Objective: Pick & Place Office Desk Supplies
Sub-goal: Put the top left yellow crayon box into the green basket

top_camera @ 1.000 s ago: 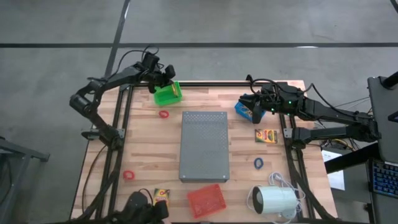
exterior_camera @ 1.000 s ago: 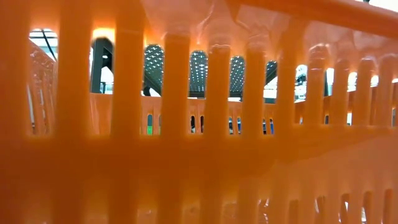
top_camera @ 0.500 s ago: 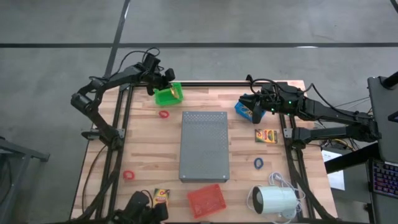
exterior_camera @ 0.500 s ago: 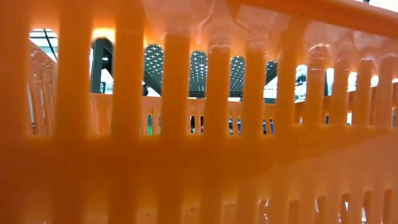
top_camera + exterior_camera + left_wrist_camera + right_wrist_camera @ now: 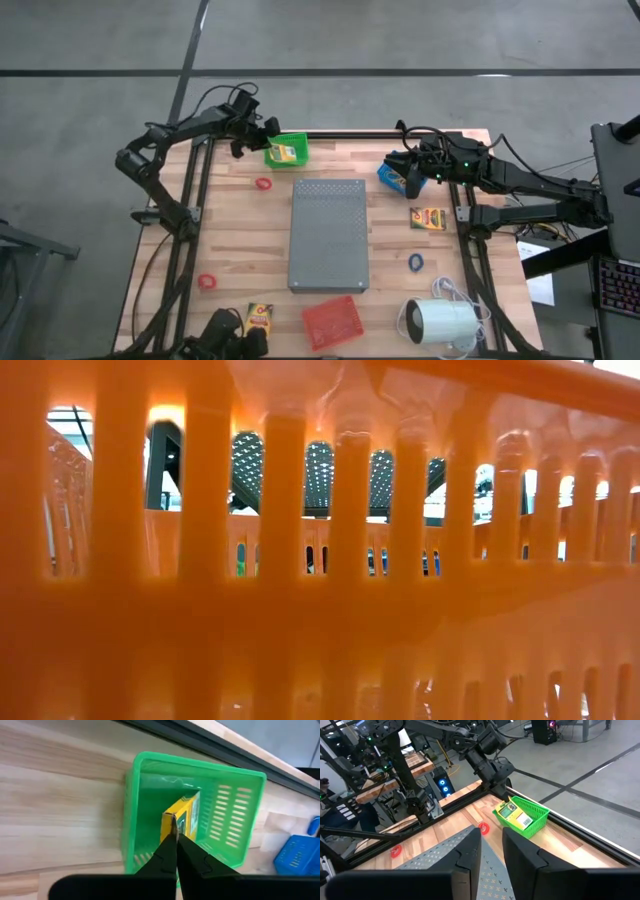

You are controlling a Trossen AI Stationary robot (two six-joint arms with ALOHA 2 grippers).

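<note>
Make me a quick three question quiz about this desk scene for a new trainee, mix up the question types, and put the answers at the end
1. True or false: the left gripper is shut on the crayon box that stands in the green basket.
2. Which basket lies nearest the right gripper? A green, B blue, C red.
3. Fill in: the blue ring lies on the table between a crayon box and the white ______.

Key
1. True: the fingers pinch the box's upper edge.
2. B, the blue basket.
3. Cylinder.
</note>
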